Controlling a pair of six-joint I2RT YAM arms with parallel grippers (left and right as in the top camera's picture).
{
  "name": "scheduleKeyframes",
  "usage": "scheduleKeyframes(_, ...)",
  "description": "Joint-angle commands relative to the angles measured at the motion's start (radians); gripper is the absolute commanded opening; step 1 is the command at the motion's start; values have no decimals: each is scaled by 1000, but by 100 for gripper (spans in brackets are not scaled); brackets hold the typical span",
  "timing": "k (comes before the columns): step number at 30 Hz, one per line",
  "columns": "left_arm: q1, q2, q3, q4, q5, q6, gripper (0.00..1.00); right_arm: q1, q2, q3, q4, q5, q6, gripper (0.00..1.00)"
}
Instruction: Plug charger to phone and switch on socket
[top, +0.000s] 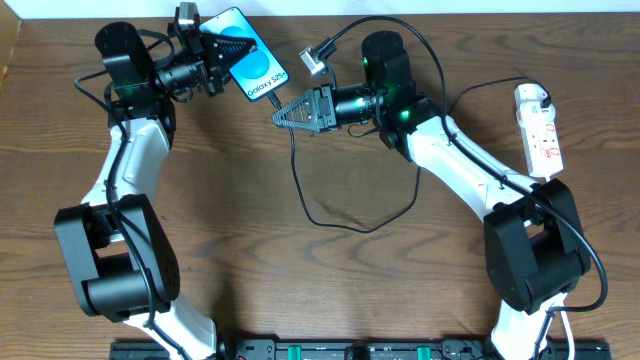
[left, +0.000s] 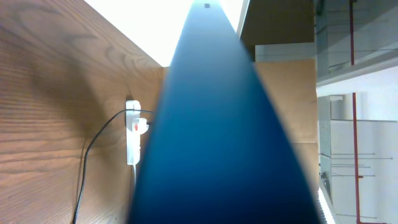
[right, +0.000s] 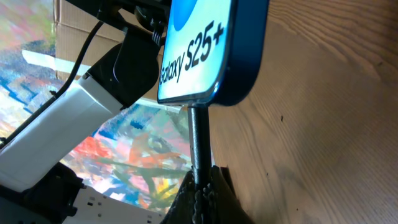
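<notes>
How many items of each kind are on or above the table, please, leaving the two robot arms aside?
phone: 1
charger cable: 1
power strip: 1
Total: 3

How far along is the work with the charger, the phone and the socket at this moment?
Done: the left fingers hold the phone. In hand: the right fingers grip the charger plug at the phone's bottom edge; whether it is fully in, I cannot tell. Left: switching on the socket, which neither arm's fingers are touching.
</notes>
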Motion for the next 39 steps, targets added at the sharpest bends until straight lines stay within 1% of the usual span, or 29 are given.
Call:
scheduleKeyframes(1,2,-13,15,12,29,6,7,5,-10,3,3,0,5,1)
scheduleKeyframes(16,2,-13,15,13,39,11,7,-7,-10,3,4,4,10,1)
scheduleKeyframes(25,56,-13,15,13,34,13,7,-14,-10,3,3,-52,11,1)
scheduleKeyframes(39,59,-13,15,13,13,15,7,-8,-10,3,3,-72,8,1)
